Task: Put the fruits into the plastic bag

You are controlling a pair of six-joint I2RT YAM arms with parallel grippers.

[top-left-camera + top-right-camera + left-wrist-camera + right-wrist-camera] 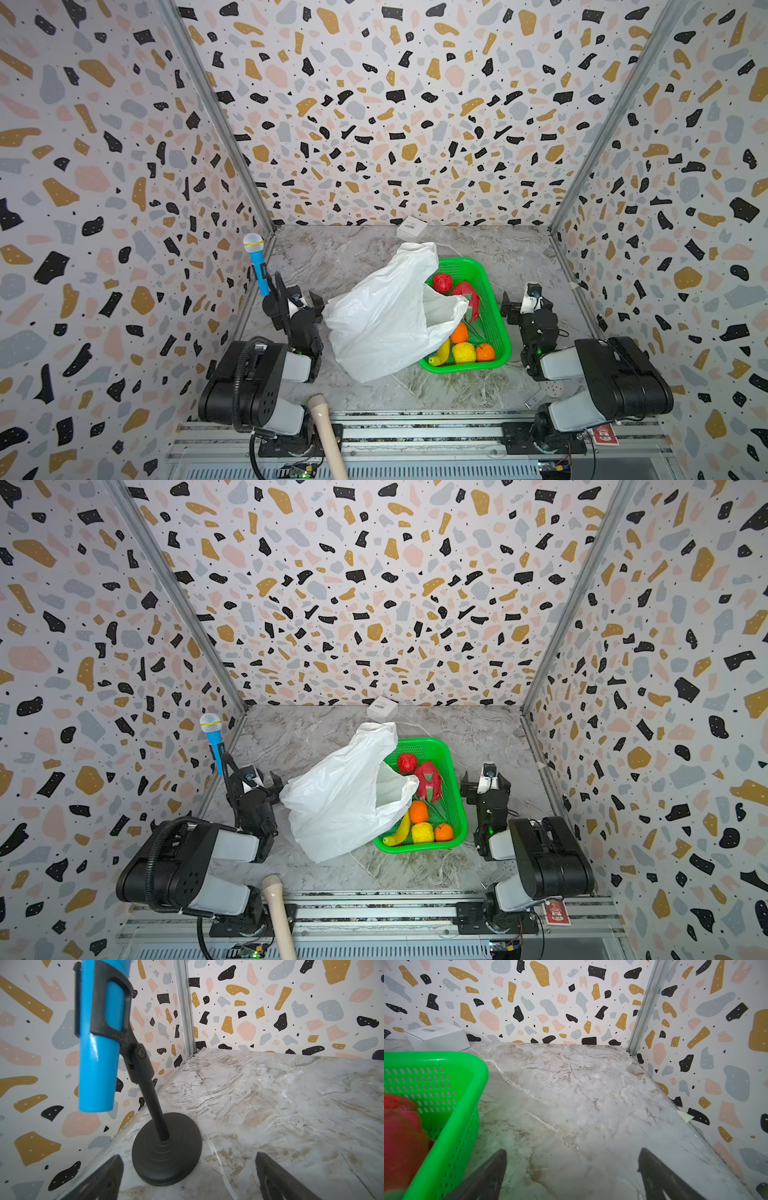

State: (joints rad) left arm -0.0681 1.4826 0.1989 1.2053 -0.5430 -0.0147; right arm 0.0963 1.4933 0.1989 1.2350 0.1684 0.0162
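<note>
Three terrazzo walls (374, 104) enclose the marble tabletop (332, 257) and plastic bag (382, 316)

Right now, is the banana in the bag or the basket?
In the basket: the banana lies in its near corner, outside the bag.

The table (353, 257) has a grey marble-pattern top. Near its centre lies the white plastic bag (382, 316). Its 3 o'clock side covers part of the green basket (469, 366), which stands just beside it. At 12 o'clock, against the back wall, sits a small white box (411, 227). At 9 o'clock, close to the side wall, stands the round black base of a microphone stand (166, 1151).
</note>
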